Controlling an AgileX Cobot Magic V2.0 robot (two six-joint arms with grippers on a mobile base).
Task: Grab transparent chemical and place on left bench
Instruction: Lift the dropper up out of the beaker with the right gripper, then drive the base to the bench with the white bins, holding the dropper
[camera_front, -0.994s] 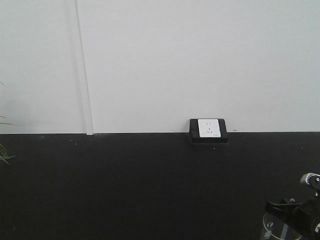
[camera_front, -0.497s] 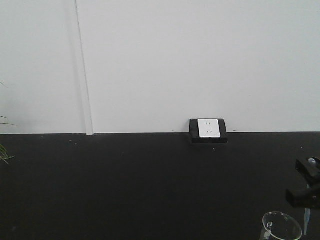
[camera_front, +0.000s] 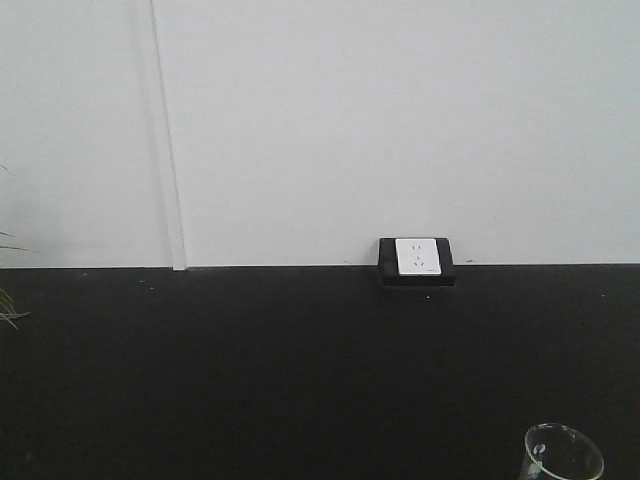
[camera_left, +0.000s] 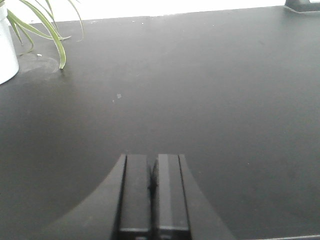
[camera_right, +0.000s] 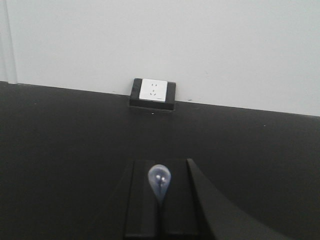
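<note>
Transparent chemical stands on the left bench, near right; only its clear round glass rim shows. My right gripper seems pinched on the soft translucent pipette bulb. My left gripper is pressed together, empty. Judgement: placement looks done; withdraw slowly, since thin glass tips easily on matte black.

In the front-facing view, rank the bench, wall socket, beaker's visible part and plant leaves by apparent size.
1. left bench, by far the largest.
2. wall socket and beaker: about alike, and the frame edge crops the beaker, so unranked.
3. plant leaves, smallest.
</note>
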